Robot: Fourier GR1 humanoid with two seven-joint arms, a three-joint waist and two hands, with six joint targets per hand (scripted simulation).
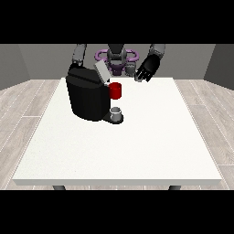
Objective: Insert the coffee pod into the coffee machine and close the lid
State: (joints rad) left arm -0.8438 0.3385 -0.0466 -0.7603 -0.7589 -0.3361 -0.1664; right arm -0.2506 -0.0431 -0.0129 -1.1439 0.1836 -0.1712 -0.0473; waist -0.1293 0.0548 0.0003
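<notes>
The black hand at the view's right (146, 71) hangs in the air above the far edge of the large white bench (119, 146), at about one o'clock from the bench's middle. Its fingers point down and toward the camera, loosely spread and relaxed, and nothing is in them. Its dark arm rises to a grey shoulder near the top of the scene.

The other hand, at the view's left, cannot be made out: its grey and black arm comes down behind the coffee machine, so its fingers are hidden and I cannot tell how they lie.

The bulky black coffee machine (87, 97) stands on the bench at about eleven o'clock from the middle, well apart from the visible hand. Its flat grey lid (101, 71) is tilted up and open at the top of the machine, on the side nearer the robot. A red thing at the machine (115, 90) sits at the machine's front right, just under the raised lid.

Below it, at the machine's foot, a small grey thing (117, 113) rests on a dark round base; whether this is the pod I cannot tell.

The robot's grey torso with purple rings (117, 55) shows at twelve o'clock, behind the bench.
</notes>
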